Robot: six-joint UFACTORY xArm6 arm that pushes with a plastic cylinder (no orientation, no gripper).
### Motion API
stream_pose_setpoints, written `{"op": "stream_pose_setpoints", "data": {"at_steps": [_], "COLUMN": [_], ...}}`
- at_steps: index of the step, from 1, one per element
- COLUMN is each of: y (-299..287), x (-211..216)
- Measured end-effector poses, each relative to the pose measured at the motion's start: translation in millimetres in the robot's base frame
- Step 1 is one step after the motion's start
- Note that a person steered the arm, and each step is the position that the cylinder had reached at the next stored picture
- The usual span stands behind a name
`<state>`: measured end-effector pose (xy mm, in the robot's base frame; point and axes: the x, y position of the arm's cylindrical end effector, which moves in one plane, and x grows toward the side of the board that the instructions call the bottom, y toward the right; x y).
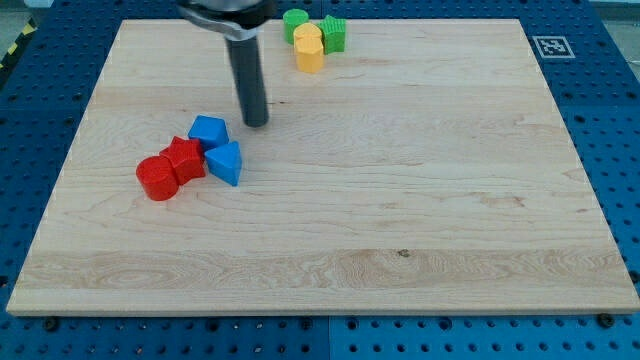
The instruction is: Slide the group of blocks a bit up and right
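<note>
The group of blocks, red cylinder (156, 178), red block (184, 159), blue block (208, 131) and blue triangle (226, 162), sits touching at the tabletop's (400, 200) left. My tip (257, 123) stands just up-right, apart. Likely approach step: next, circle to the lower left. No end effector jaws.

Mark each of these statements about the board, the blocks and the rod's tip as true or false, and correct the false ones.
1. My tip rests on the red cylinder. False: it stands apart, up and right of the blue block.
2. The red cylinder is the leftmost block of its cluster. True.
3. The yellow block lies at the view's bottom. False: it sits near the top edge, beside the green blocks.
4. A blue triangular block touches the red star-like block. True.
5. The wooden board holds only red blocks. False: also blue, yellow and green.
</note>
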<state>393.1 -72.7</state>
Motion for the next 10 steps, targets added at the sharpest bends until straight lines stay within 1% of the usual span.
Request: {"op": "stream_pose_setpoints", "data": {"at_steps": [2,3,4,5,7,8,9,10], "y": [-10,-31,-89,-100,-149,-149,-148,-138], "x": [92,128,137,136,135,129,112,107]}}
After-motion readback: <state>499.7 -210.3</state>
